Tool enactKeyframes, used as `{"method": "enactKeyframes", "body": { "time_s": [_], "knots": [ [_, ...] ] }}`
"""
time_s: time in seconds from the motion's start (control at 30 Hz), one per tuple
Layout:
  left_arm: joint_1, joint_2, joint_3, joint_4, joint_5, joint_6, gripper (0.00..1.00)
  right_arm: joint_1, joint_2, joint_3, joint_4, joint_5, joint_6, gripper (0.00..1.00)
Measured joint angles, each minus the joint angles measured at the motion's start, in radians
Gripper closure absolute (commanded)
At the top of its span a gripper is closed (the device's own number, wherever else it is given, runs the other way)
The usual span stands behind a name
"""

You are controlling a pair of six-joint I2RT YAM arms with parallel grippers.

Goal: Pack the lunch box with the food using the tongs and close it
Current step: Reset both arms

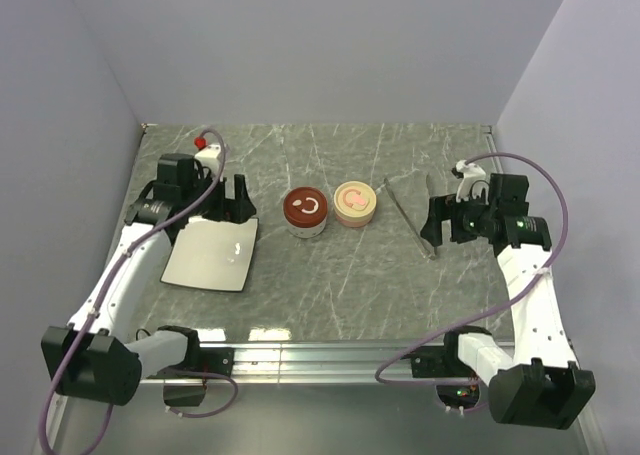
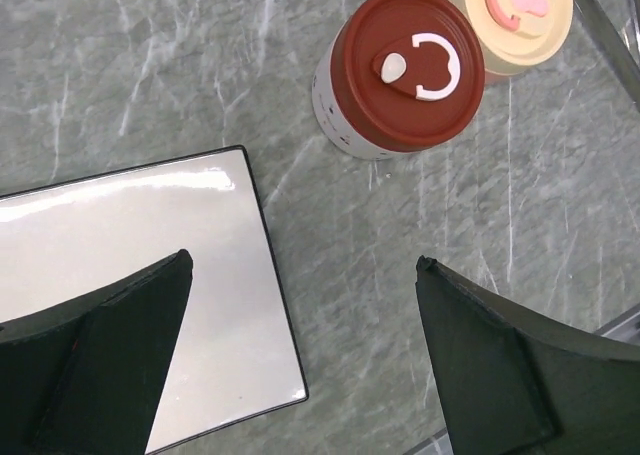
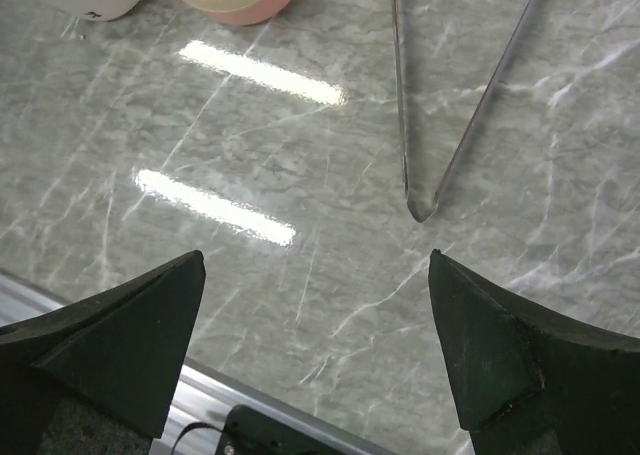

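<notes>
My right fingers (image 3: 110, 335) stand wide with nothing between them, hanging over bare bench (image 3: 250, 275). Just above the gap, right of centre in the right wrist view, lies the joined tip of the silver tongs (image 3: 400, 95). Their two slim arms run away from me to the top edge, spreading as they go. So the long axis points roughly straight ahead of these fingers, closed end nearest. The tongs lie flat on the bench and nothing touches them. In the top view they lie at centre right, just beside the right fingers and well apart from the left ones, so the right arm is clearly the nearer

My left fingers (image 2: 100, 375) are wide too and hold nothing. One hangs over the white square plate (image 2: 150, 265) at lower left of the left wrist view, the other over bench. I see no food on the plate or anywhere else in the three views. At upper right stand two round lunch box tubs, too close together to tell whether they touch. They are the brown-lidded tub (image 2: 405, 70) and the cream-lidded tub (image 2: 520, 15), both with lids on

The brown lid carries a white open-ring mark and a pale teardrop tab, and the cream lid a pink ring. I can read no lettering. I judge the food is probably inside and the box closed, with little left to do
</notes>
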Motion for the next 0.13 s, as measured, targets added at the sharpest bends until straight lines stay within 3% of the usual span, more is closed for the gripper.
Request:
{"method": "enactKeyframes", "body": {
  "time_s": [0.13],
  "knots": [
    [0.001, -0.044, -0.027, 0.002, -0.017, 0.008, 0.0, 0.013, -0.04, -0.044, 0.023, 0.023, -0.005, 0.0]
  ]
}}
